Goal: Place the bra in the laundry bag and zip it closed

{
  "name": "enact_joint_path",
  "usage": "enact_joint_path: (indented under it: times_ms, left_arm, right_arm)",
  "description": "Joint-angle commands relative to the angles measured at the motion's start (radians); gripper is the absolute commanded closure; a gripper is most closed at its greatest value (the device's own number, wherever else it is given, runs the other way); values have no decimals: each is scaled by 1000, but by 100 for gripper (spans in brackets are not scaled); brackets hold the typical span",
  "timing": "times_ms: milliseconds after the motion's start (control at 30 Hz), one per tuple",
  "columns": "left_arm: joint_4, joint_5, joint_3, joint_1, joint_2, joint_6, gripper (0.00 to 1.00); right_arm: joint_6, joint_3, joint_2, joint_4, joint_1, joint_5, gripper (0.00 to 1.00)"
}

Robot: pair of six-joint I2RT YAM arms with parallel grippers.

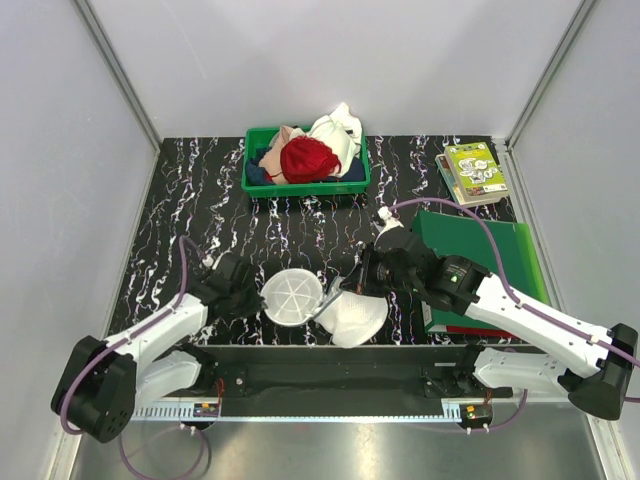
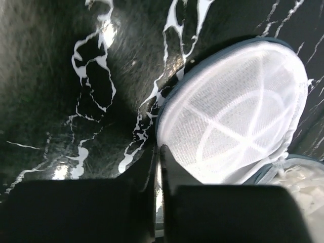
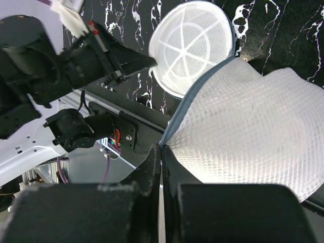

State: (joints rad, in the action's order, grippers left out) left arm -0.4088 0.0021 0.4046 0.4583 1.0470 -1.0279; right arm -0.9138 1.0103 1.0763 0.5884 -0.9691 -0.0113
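- Black stone-look table [image 1: 200, 200], white veining, carries everything below.
- Green folder [image 1: 510, 260], flat on the right side; the right arm reaches across its near corner.
- Green bin [image 1: 300, 186] at the back centre. It holds a red garment [image 1: 308, 160] bunched in the middle, a beige cloth [image 1: 285, 140] behind it to the left, and a white cloth [image 1: 340, 130] heaped over the right end.
- White mesh laundry bag [image 1: 338, 314] at front centre, between the two arms. It lies open in two round halves joined at one side. The left half shows its spoke seams; the right half bulges in a dome. The grey zip runs round both rims and is not done up.
- Bra: inside the domed half.
- Books [image 1: 472, 172], small stack with a green cover, at the back right corner.
- Left gripper [image 1: 260, 294]: fingers pressed together, pinching the left rim of the spoked half.
- Right gripper [image 1: 346, 288]: fingers pressed together on the grey zip edge of the domed half, which is lifted well up at that point.
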Motion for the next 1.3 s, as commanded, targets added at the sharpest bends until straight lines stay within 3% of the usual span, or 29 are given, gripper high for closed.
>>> enact_joint_path:
  times_ms: [0, 167, 333, 533, 800, 900, 1000, 1067, 1200, 1267]
  left_arm:
    - [-71, -100, 159, -6, -86, 127, 100]
    - [-185, -74, 388, -1, -312, 340, 100]
    - [-249, 19, 580, 2, -435, 405, 100]
    - [-340, 10, 545, 2, -355, 460, 100]
    - [-272, 136, 599, 9, -358, 583, 100]
    - [-277, 136, 606, 78, -360, 571, 100]
    - [-297, -47, 617, 279, -332, 528, 100]
    - [-320, -121, 632, 354, -277, 509, 100]
    - [-395, -434, 738, 569, -167, 491, 100]
    - [-420, -505, 812, 684, -116, 489, 100]
  right_arm:
    - [29, -21, -16, -33, 4, -32, 100]
    - [78, -29, -3, -9, 12, -50, 100]
    - [150, 79, 31, 42, 13, -71, 100]
    - [200, 103, 95, 44, 39, -93, 100]
    - [248, 53, 281, -81, 89, -36, 100]
    - [248, 62, 312, -110, 105, -1, 100]
    - [253, 83, 326, -134, 130, 39, 100]
    - [256, 102, 343, -145, 153, 62, 100]
    - [256, 126, 355, -153, 187, 96, 100]
    - [257, 128, 363, -157, 211, 112, 100]
